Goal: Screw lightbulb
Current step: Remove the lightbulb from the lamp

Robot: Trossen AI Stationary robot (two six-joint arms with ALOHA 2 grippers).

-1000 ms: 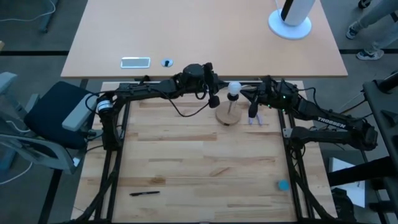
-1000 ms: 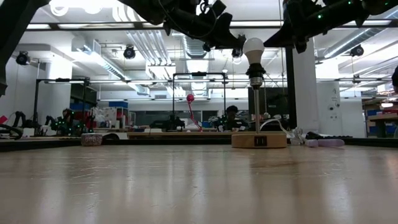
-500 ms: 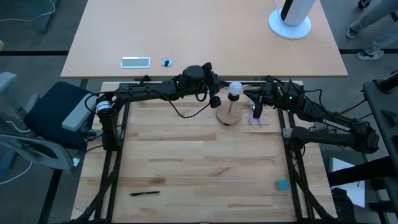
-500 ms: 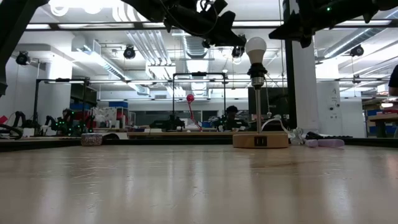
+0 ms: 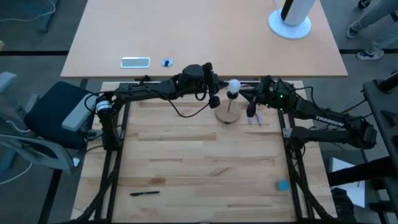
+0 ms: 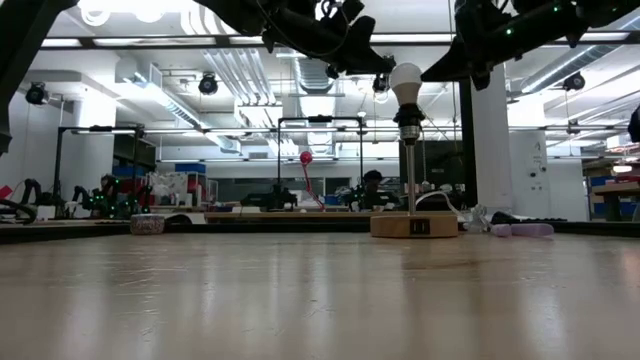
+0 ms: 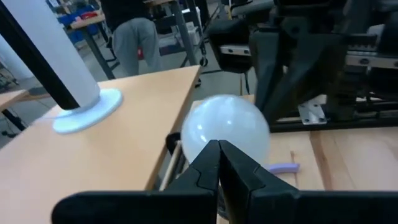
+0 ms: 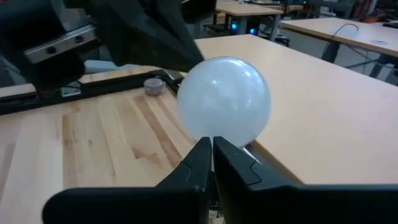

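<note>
- Although the near edge of the worktop (image 5: 199,186) carries only a black pen (image 5: 144,193) toward the near left corner and a small blue cap (image 5: 283,185) toward the near right corner, neither looks part of the job.
- Near the middle of the far edge stands a round wooden disc (image 5: 227,116) with a black-socketed metal post (image 6: 410,170), and the lightbulb (image 5: 233,86) sits upright on top of that post, screw end down.
- The left gripper (image 5: 213,98) hangs just beside the bulb on one side, fingers pressed together on nothing.
- The right gripper (image 5: 251,112) hangs just beside it on the other side, fingers likewise closed and empty; both are seen touching the bulb.
- By my reading the bulb is already seated, so the screwing looks done or nearly so; how tight it is cannot be told.
- Beyond the far edge, on the tan table (image 5: 205,37), lie a phone (image 5: 135,61) and a white-based white cylinder with a black stripe (image 5: 291,15).
</note>
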